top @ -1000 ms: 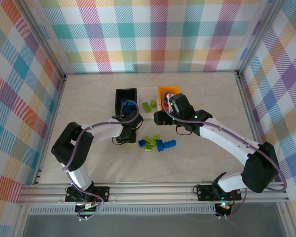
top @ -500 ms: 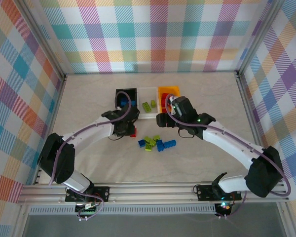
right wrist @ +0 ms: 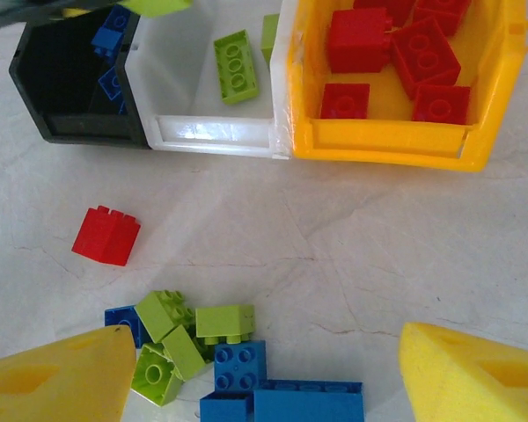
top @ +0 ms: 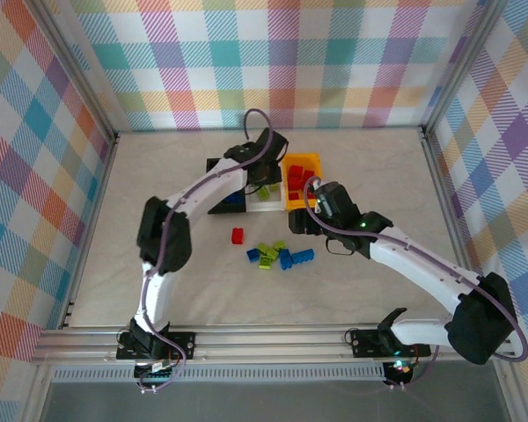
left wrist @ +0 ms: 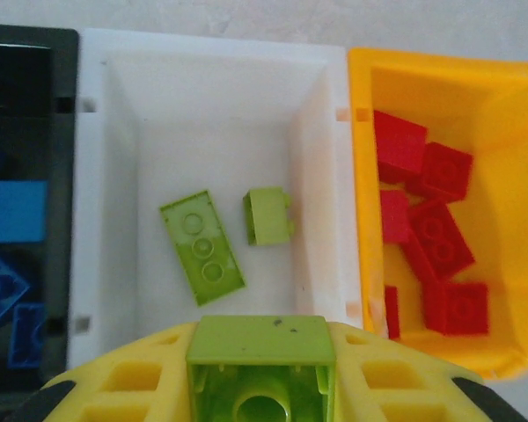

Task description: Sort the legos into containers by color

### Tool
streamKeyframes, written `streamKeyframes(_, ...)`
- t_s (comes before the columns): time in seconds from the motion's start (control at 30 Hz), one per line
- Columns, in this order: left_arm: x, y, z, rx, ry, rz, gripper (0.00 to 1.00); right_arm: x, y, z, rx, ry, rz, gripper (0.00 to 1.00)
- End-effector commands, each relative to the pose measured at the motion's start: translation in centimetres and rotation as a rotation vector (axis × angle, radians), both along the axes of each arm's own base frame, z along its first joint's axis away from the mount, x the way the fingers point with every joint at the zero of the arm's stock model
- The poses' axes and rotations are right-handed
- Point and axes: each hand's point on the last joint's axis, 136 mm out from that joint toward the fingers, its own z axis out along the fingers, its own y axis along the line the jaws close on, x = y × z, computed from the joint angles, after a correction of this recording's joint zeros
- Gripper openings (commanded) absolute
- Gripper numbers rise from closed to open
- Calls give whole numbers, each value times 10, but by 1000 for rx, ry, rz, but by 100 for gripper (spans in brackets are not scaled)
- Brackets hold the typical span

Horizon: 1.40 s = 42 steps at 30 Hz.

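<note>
My left gripper point(left wrist: 260, 356) is shut on a lime green lego point(left wrist: 260, 341) and hangs over the white bin point(left wrist: 95, 176), which holds two green legos point(left wrist: 201, 247). The black bin point(left wrist: 26, 53) to its left holds blue legos, and the orange bin point(left wrist: 366, 167) to its right holds several red ones point(left wrist: 440, 251). My right gripper point(right wrist: 264, 387) stands open above a pile of green and blue legos point(right wrist: 238, 352) on the table. A single red lego point(right wrist: 106, 235) lies left of the pile. From above, the left gripper point(top: 266, 163) is over the bins and the right gripper point(top: 301, 221) is just past the pile point(top: 280, 255).
The three bins stand in a row at the back middle of the table point(top: 158, 264). The left arm point(top: 202, 189) stretches diagonally across the black bin. Aluminium frame rails point(top: 88, 105) and checked walls close in the table on three sides.
The left arm rose from the table beside the red lego and swung out over the white bin with the green lego. The right gripper barely moved and stayed by the front of the orange bin.
</note>
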Motion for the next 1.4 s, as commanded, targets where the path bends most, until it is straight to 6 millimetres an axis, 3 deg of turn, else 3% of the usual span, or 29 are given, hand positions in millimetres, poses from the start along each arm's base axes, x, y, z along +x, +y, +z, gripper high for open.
streamKeyframes(0.0,8,7,-23,109,60,7,31,-3,-9,6,10,-19,-27,79)
streamKeyframes(0.1,19,0,-28,119,67,5,36,-5,-10,6,6,-18,-23,79)
streamKeyframes(0.2,23,-7,-28,106,72,-4,56,-7,-11,6,6,-16,-17,81)
streamKeyframes(0.3,22,-14,-13,62,52,-18,74,-10,-11,5,11,-15,-9,84)
streamKeyframes(0.4,16,-19,15,18,15,-35,87,-12,-6,7,30,-15,23,87)
streamKeyframes(0.5,0,-25,46,-50,-29,-62,100,-15,-1,5,39,2,52,87)
streamKeyframes(0.63,-34,-21,82,-146,-91,-89,100,-24,15,-8,41,74,145,81)
streamKeyframes(0.7,-57,-14,85,-167,-99,-99,100,-27,23,-20,32,118,183,76)
streamKeyframes(0.8,-92,5,75,-179,-83,-97,100,-31,37,-37,3,176,230,73)
streamKeyframes(0.9,-126,34,51,-168,-38,-54,100,-31,49,-55,-48,215,245,73)
streamKeyframes(1.07,-176,81,20,-165,6,12,100,-17,65,-73,-58,228,207,68)
streamKeyframes(1.23,-207,112,-3,-135,41,63,100,-6,71,-90,-103,260,190,58)
streamKeyframes(1.37,-218,129,-12,-93,51,87,100,-5,69,-106,-152,280,176,58)
